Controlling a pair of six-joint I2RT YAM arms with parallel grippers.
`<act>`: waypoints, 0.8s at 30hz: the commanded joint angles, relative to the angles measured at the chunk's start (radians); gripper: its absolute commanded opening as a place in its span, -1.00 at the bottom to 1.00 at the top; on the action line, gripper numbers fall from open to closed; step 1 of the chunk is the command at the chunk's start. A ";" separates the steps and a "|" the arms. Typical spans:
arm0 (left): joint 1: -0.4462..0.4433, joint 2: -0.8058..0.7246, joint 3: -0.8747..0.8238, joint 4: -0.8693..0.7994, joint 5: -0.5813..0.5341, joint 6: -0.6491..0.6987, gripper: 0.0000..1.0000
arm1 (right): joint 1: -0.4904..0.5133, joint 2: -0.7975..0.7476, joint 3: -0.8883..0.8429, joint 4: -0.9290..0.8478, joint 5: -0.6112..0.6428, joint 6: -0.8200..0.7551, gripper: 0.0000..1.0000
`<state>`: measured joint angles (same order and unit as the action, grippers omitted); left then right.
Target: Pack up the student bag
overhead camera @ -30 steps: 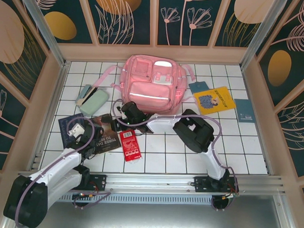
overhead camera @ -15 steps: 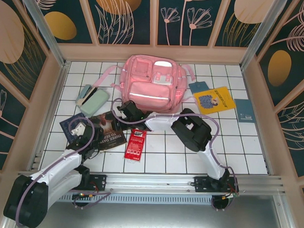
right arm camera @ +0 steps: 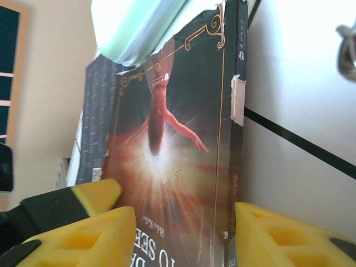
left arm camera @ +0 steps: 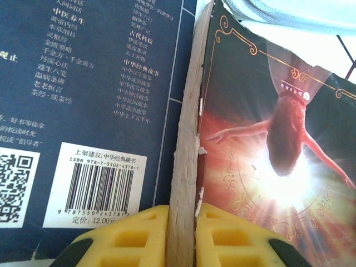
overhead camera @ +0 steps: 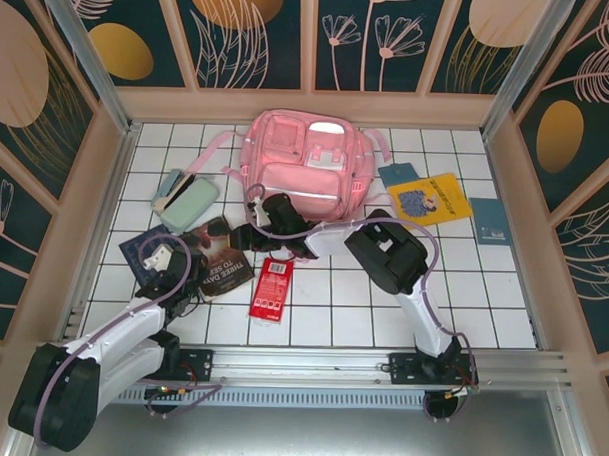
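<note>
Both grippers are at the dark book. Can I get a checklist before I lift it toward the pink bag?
1. Left gripper clamped on dark book at its page edge: ok.
2. Right gripper grip firm: cannot tell; fingers straddle the spine.
3. Navy book outside the left clamp: ok.
4. Mint pencil case clear of the book: cannot tell; it sits at the far end.
5. Student bag main compartment open: cannot tell.

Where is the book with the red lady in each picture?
Top view: book, left of centre, below the green pencil case.
Left wrist view: book fills the right half; pencil case at the top edge.
Right wrist view: book in the middle; pencil case above it.
</note>
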<state>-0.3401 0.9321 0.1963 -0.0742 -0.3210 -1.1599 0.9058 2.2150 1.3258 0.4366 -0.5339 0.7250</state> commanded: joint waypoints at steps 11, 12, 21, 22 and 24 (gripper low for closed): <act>-0.005 0.007 -0.059 -0.018 0.149 -0.004 -0.63 | 0.120 0.112 0.215 -0.290 -0.201 -0.134 -0.12; -0.005 0.004 -0.059 -0.018 0.149 -0.005 -0.63 | 0.122 0.108 0.211 -0.289 -0.209 -0.141 -0.12; -0.005 0.002 -0.063 -0.009 0.152 0.000 -0.63 | 0.117 -0.009 0.063 -0.057 -0.373 -0.105 -0.24; -0.005 0.004 -0.062 -0.007 0.153 0.000 -0.63 | 0.119 -0.021 0.051 -0.041 -0.381 -0.103 -0.24; -0.005 0.004 -0.063 -0.007 0.154 0.002 -0.63 | 0.122 -0.037 0.028 -0.009 -0.391 -0.096 -0.24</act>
<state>-0.3325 0.9089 0.1757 -0.0563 -0.3393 -1.1526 0.9054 2.2448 1.3869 0.3576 -0.5766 0.6014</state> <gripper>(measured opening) 0.189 0.385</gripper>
